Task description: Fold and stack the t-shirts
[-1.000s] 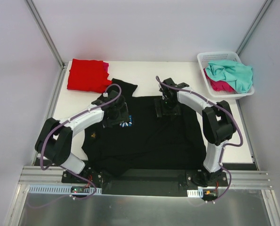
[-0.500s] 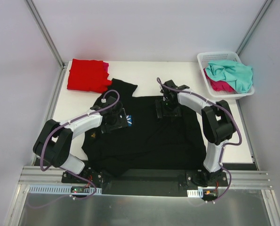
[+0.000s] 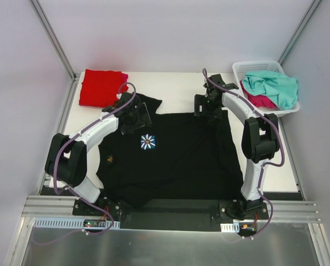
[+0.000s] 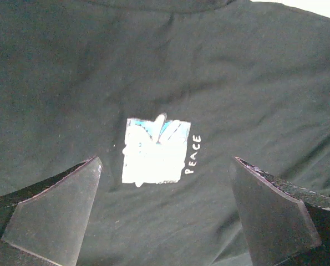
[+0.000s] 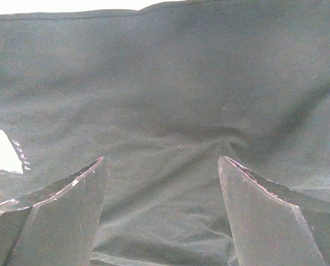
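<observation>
Left claw (image 4: 166,160) and right claw (image 5: 162,159) gape wide and empty over the black t-shirt (image 3: 176,160) spread beneath them; best to pinch its far edge evenly, just ahead, so the fold lands straight.

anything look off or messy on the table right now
The teal t-shirt hangs crumpled over the rim of the white basket. The black t-shirt lies spread but crooked, its near-left hem bunched.
</observation>
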Robot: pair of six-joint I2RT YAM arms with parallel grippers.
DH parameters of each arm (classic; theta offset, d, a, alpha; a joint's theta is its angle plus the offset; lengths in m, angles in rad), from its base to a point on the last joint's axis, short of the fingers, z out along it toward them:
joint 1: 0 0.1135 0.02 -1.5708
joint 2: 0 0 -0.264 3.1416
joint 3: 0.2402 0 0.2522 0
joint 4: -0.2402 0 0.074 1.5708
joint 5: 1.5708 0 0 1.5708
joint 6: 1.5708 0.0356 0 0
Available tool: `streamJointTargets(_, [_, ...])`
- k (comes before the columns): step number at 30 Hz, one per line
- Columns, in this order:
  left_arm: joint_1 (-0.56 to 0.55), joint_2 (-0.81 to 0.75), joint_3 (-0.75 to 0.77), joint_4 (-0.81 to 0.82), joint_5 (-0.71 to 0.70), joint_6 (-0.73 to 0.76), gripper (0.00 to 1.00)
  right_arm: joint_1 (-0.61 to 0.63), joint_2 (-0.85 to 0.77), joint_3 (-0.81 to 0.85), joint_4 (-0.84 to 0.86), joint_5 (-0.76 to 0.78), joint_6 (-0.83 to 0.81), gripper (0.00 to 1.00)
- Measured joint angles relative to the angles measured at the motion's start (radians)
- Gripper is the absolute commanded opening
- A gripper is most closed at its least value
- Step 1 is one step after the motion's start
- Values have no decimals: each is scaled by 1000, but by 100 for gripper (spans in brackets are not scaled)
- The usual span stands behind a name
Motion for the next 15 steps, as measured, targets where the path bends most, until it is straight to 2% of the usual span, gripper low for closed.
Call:
streamJointTargets(5, [8,46,38,-4,18,19,99,-14,0,-4,-17,-1,0,83])
streamJointTargets(15, [-22,6,-68,-68,83,13,99,136,-150,-278,-33,2,11,84])
